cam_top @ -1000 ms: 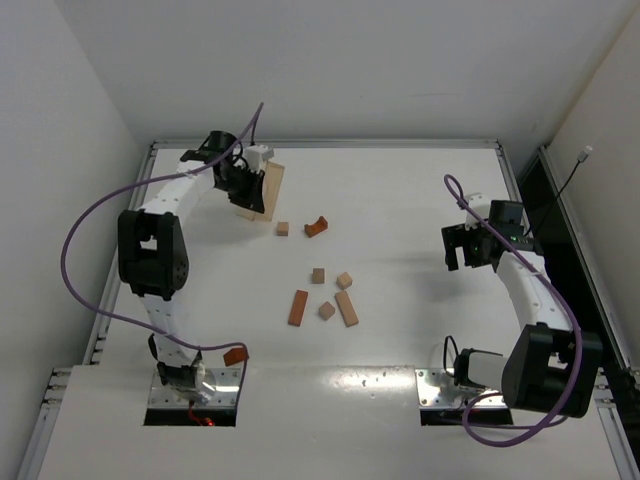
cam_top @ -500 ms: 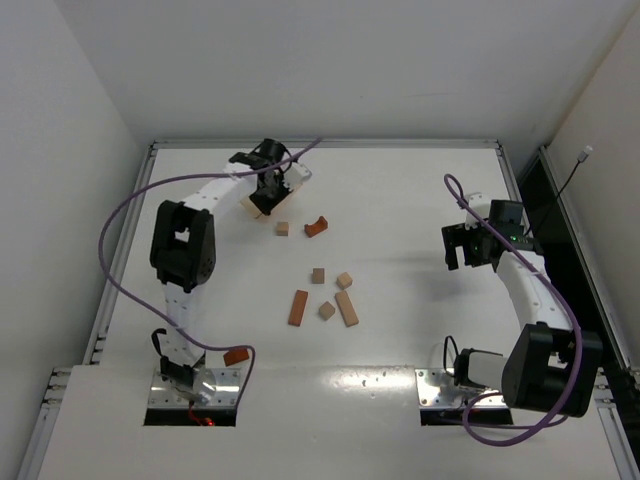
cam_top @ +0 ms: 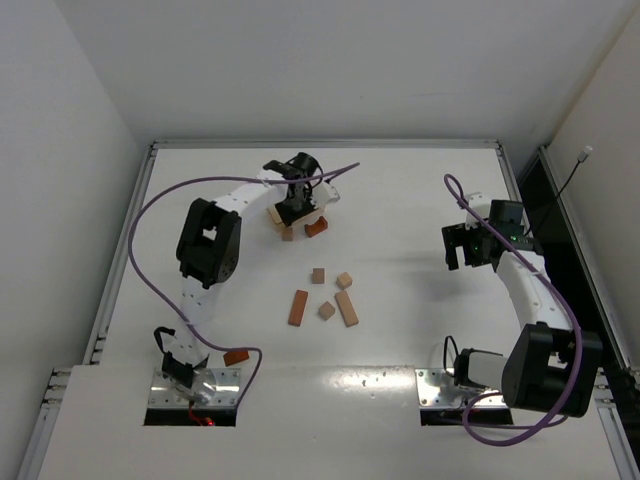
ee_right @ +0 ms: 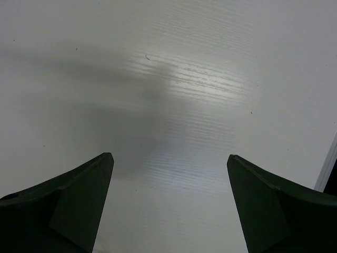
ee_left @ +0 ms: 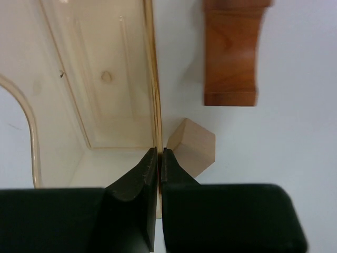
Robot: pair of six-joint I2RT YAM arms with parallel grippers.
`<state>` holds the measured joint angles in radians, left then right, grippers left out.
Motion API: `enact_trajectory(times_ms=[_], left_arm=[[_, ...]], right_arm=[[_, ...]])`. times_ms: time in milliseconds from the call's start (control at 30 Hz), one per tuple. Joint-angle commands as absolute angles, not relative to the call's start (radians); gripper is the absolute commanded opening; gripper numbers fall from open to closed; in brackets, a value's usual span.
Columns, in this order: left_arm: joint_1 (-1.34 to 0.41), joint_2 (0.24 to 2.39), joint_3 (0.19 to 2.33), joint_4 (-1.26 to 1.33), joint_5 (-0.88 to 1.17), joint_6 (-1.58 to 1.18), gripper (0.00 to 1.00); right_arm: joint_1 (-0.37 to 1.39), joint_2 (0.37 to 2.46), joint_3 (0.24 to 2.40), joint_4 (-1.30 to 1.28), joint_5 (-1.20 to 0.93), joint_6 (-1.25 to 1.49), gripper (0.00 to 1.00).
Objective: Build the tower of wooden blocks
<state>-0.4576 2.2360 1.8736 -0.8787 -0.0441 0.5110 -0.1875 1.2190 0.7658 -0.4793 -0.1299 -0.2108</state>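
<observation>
Upper centre, the left gripper (ee_left: 159,153) pinches tight the thin wall of one pale wooden tray (ee_left: 105,79). Seven small wooden blocks (cam_top: 327,311) lie loose mid-frame: four tan cubes (cam_top: 318,275), two bars (cam_top: 298,307), one reddish arch (ee_left: 231,52); perhaps an eighth lower left. The right gripper (ee_right: 168,157) gapes wide, empty.

A pale wooden tray (ee_left: 105,79) sits toward the far middle of the white table (cam_top: 420,200), showing a recessed inner panel, a small round mark and a curved cut-out on one side. A metal rail (cam_top: 330,143) edges the table. White walls (cam_top: 330,70) close it in. A black cable (cam_top: 570,180) hangs at the right.
</observation>
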Motion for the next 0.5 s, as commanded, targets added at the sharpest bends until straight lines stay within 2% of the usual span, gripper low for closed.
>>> enact_trajectory(times_ms=[0,333,467], left_arm=[[-0.532,2.169,1.792,-0.911,0.041,0.560,0.00],[-0.675,1.933,1.485,-0.937,0.175,0.569,0.00],[-0.721,1.855,1.425,-0.937,0.209,0.539,0.00]], right_arm=[[-0.190,1.200,0.795,-0.451,-0.118,-0.221,0.86],[-0.190,1.190,0.785,-0.451,-0.138,-0.230,0.86],[-0.190,1.190,0.785,-0.451,-0.147,-0.230,0.86]])
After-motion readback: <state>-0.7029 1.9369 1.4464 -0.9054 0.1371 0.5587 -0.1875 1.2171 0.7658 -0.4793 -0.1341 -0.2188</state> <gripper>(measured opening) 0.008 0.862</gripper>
